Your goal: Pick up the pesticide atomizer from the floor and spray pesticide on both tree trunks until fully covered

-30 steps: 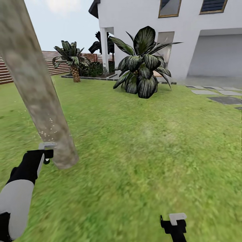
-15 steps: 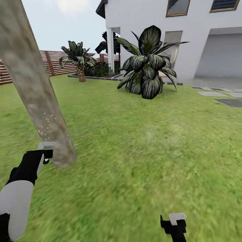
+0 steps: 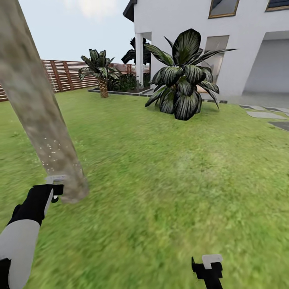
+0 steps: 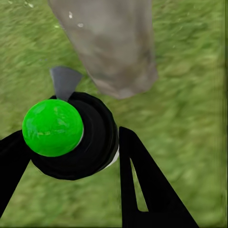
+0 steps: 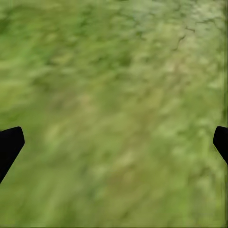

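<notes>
While hovering at the lower left of the head view, gripping the pesticide atomizer (image 4: 76, 137) in the left end effector (image 3: 56, 188), fingers (image 4: 142, 185) pressing on either side of a round black bottle showing a glossy green cap. Pointing it at the base of a tree trunk (image 3: 40, 116) just beside it, a pale mottled column slanting up toward the upper left corner and wearing whitish specks (image 3: 50, 150) low down. Resting the right end effector (image 3: 206, 265) at the bottom edge, right of centre, jaws spreading wide and holding nothing over blurry green floor (image 3: 160, 180). Showing, across the upper half, a slatted brown fence (image 3: 64, 74), a small palm (image 3: 100, 72), a broad-leaved dark plant (image 3: 182, 80), a white house (image 3: 180, 16) and grey stepping stones (image 3: 263, 114) at right.
</notes>
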### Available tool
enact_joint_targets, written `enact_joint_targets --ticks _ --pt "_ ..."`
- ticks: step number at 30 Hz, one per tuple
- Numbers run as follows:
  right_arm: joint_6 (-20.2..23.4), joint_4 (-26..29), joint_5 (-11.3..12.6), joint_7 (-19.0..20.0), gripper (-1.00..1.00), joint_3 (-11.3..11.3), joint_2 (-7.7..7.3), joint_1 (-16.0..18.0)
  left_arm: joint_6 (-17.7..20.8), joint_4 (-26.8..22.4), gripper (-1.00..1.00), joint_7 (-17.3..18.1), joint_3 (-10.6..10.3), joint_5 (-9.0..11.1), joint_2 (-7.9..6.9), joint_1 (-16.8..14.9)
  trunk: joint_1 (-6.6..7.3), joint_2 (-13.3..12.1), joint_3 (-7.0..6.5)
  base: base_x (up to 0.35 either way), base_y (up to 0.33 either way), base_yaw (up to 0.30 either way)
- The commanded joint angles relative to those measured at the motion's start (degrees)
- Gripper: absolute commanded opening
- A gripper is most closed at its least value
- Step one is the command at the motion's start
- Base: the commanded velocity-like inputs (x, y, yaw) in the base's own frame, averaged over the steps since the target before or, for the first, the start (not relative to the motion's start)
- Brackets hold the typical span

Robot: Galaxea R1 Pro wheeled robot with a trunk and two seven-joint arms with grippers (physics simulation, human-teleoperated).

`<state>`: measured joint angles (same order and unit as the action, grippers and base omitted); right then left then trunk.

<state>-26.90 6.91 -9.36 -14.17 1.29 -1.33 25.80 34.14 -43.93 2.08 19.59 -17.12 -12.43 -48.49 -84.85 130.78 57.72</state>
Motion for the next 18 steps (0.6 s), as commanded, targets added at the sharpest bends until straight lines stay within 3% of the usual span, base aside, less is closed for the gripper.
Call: enact_joint_targets --ticks 1,5,7,10,18 --pt "0.0 -0.1 -0.6 -0.5 1.00 0.1 -0.03 0.0 0.3 0.0 -1.00 0.2 0.1 -0.4 0.03 0.0 -0.01 0.0 0.05 0.212 -0.218 0.000" --pt "0.0 -0.1 -0.6 -0.5 1.00 0.1 -0.05 0.0 0.3 0.2 -1.00 -0.6 0.6 -0.5 -0.11 0.4 -0.01 0.0 0.05 0.118 -0.244 0.000" --pt "0.0 -0.1 -0.6 -0.5 1.00 0.1 -0.03 0.0 0.1 0.9 -1.00 -4.0 0.7 -0.3 -0.13 2.3 -0.01 0.0 0.05 0.029 -0.267 0.000" --pt "0.0 -0.1 -0.6 -0.5 1.00 0.1 0.00 0.0 -0.2 3.1 -1.00 -5.8 0.8 -0.2 -0.19 3.1 -0.01 0.0 0.05 0.129 -0.228 0.019" --pt "0.0 -0.1 -0.6 -0.5 1.00 0.1 0.01 0.0 -0.4 5.7 -1.00 -6.4 0.9 0.0 1.16 3.2 -0.01 0.0 0.05 0.102 -0.045 0.246"
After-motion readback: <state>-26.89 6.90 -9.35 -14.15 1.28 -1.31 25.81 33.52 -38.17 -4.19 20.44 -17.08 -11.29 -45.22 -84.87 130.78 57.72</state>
